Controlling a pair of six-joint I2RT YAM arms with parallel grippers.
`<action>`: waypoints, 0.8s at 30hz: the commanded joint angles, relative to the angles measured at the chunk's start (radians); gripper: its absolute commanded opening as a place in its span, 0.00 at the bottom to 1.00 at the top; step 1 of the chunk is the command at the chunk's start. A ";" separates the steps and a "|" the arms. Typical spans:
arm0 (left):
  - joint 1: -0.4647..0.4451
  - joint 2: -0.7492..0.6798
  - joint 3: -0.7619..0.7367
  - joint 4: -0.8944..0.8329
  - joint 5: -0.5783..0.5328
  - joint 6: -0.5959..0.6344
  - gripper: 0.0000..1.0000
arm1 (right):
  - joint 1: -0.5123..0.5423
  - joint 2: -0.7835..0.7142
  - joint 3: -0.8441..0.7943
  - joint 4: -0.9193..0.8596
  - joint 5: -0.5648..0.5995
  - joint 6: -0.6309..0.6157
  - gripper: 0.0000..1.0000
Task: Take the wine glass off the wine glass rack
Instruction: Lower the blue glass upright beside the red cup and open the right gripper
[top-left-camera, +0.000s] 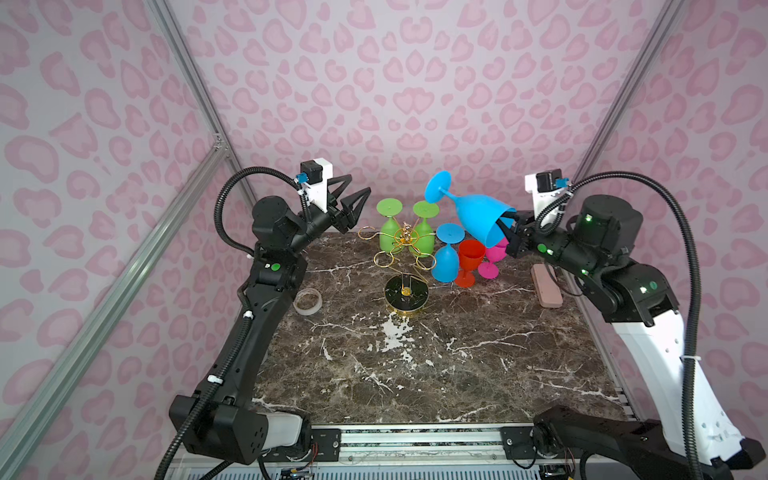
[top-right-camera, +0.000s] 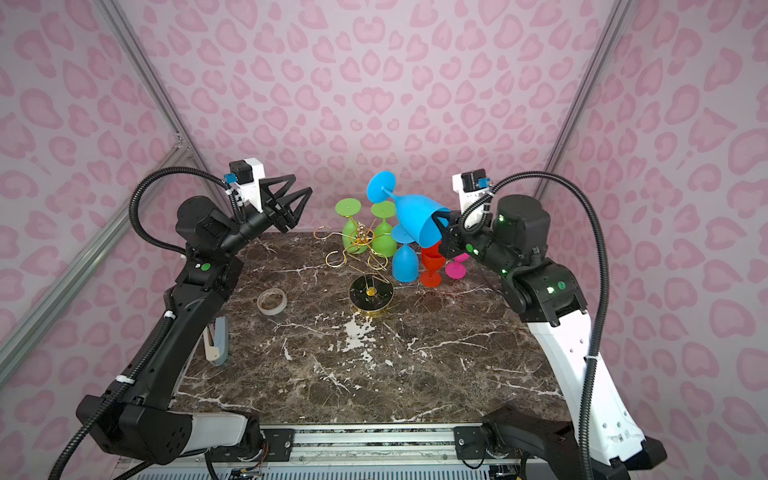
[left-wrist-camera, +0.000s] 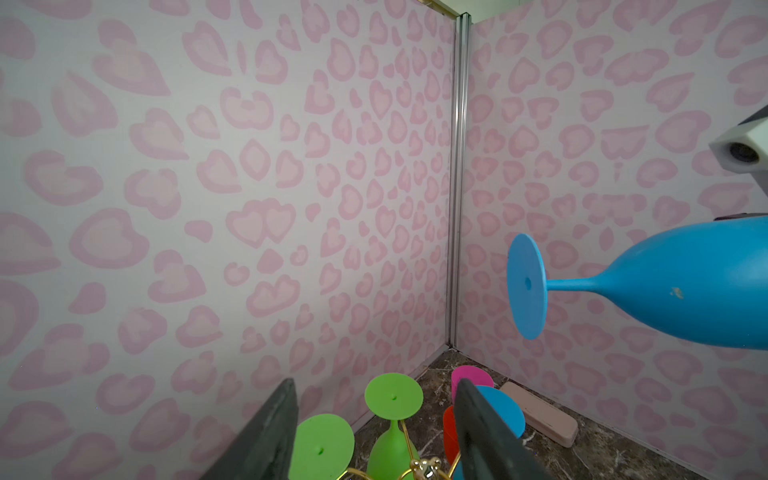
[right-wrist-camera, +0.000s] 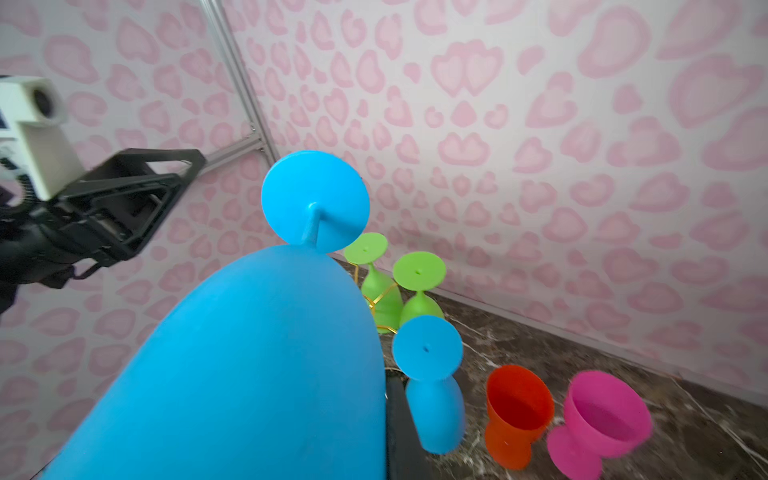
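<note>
Pinching 1 blue wine glass (top-left-camera: 478, 218) by its rim, our right jaws hold it clear of the rack (top-left-camera: 406, 296), stem tilted toward our spread left jaws.

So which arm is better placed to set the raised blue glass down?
Right. The right gripper is shut on the rim of the raised blue glass, holding it tilted, clear of the wine glass rack. The left gripper is open, empty, and apart from that glass.
</note>
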 joint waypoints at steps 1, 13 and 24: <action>0.008 -0.025 -0.016 0.070 -0.153 0.000 0.70 | -0.084 -0.049 -0.046 -0.185 0.076 0.021 0.00; 0.148 -0.052 -0.074 0.089 -0.185 -0.328 0.84 | -0.175 -0.016 -0.115 -0.635 0.214 -0.023 0.00; 0.169 -0.089 -0.144 0.088 -0.230 -0.347 0.85 | -0.149 0.267 -0.165 -0.639 0.225 -0.079 0.00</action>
